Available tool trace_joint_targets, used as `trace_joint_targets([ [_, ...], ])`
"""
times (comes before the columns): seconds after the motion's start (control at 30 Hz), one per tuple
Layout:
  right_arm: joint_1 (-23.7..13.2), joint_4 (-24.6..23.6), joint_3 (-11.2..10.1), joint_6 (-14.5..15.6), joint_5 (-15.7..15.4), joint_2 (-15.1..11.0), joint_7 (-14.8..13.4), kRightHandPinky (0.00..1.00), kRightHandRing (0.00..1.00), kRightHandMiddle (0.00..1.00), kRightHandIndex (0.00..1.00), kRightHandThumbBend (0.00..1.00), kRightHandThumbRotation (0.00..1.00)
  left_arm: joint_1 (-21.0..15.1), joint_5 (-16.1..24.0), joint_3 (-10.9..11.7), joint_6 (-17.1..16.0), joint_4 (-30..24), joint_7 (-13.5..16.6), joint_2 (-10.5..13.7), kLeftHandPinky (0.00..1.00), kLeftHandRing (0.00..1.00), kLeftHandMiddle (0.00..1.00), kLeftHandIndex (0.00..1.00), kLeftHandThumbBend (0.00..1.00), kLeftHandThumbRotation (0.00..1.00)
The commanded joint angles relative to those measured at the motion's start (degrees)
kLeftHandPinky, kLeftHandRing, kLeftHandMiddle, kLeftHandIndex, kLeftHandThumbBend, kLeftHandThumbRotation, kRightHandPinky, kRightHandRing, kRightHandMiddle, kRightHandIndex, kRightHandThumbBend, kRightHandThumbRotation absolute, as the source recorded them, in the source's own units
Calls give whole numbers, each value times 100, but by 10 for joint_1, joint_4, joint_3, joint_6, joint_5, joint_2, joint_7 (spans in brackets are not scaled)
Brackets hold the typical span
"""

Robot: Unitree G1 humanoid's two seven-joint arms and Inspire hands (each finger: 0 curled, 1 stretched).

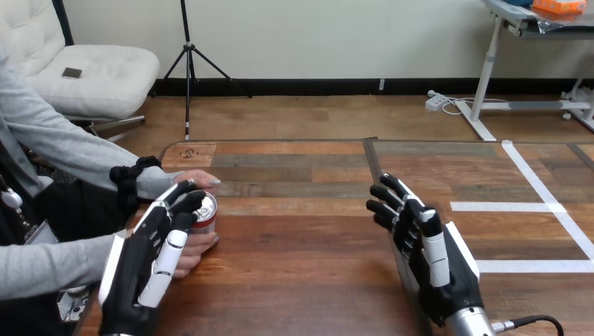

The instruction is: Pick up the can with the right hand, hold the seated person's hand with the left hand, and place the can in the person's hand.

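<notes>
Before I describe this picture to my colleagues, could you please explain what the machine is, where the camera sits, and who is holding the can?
The picture comes from a camera on the robot's head, looking forward and down over a wooden table. The two black-and-white machine parts are the robot's own hands, coming in from the bottom of the view. Its right hand is open over the table and holds nothing. Its left hand is at the view's left, close against the person's hands; I cannot tell whether it grips one of them. A person sits at that side. The can stands upright between the person's upper hand and the person's lower hand, and both seem to touch it. So the can appears to be with the person, not with the robot.
</notes>
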Motion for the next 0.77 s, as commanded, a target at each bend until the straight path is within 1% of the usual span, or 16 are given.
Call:
trace_joint_targets([
  [0.0, -36, 8, -16, -5, 13, -2, 5, 94, 89, 90, 92, 100, 100, -33, -8, 17, 1, 5, 9, -21, 78, 78, 77, 78, 39, 82],
  [0.17, -37, 12, -18, 0, 10, -4, 5, 93, 89, 90, 92, 100, 100, -27, -13, 25, 27, -19, 21, -36, 79, 78, 76, 76, 36, 81],
  [0.37, -40, 16, -23, 0, 10, -1, 9, 91, 87, 89, 90, 100, 100, -32, -20, 31, 26, -14, 16, -43, 81, 80, 78, 77, 35, 82],
  [0.43, -39, 15, -24, 2, 12, 1, 11, 90, 87, 88, 89, 100, 100, -33, -24, 33, 29, -13, 12, -45, 83, 81, 79, 77, 37, 83],
  [0.53, -38, 13, -27, 6, 16, 3, 16, 89, 86, 87, 88, 99, 100, -39, -31, 37, 24, -4, -1, -46, 84, 81, 79, 78, 37, 83],
  [0.63, -35, 8, -27, 10, 19, 3, 22, 89, 86, 87, 88, 98, 100, -40, -27, 38, 23, -1, -7, -43, 84, 82, 79, 78, 35, 83],
  [0.73, -33, 4, -27, 12, 21, 4, 26, 88, 85, 86, 87, 97, 100, -36, -13, 38, 31, -5, 0, -39, 85, 83, 80, 79, 35, 83],
])
